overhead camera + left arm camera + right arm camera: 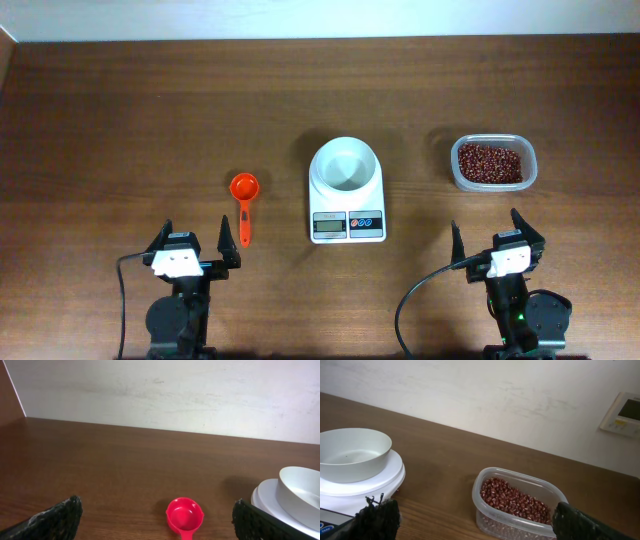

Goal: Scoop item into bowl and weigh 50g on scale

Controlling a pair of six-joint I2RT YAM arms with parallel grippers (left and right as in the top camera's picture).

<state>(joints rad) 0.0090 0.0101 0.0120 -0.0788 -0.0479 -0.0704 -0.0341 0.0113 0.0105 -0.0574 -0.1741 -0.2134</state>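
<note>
Dark reddish-brown beans [490, 162] fill a clear plastic container [530, 168] at the right; they also show in the right wrist view [512, 497]. The empty white bowl [345, 165] sits on the white scale [347, 226] at the centre, seen too in the right wrist view [352, 453] and the left wrist view [300, 487]. An orange-red scoop [244, 200] lies left of the scale, cup away from me [184, 515]. My left gripper [194, 250] is open and empty, just in front of the scoop. My right gripper [492, 248] is open and empty, in front of the container.
The brown wooden table ends at a white wall [165, 395] at the back. A white wall panel [622, 414] shows at the upper right of the right wrist view.
</note>
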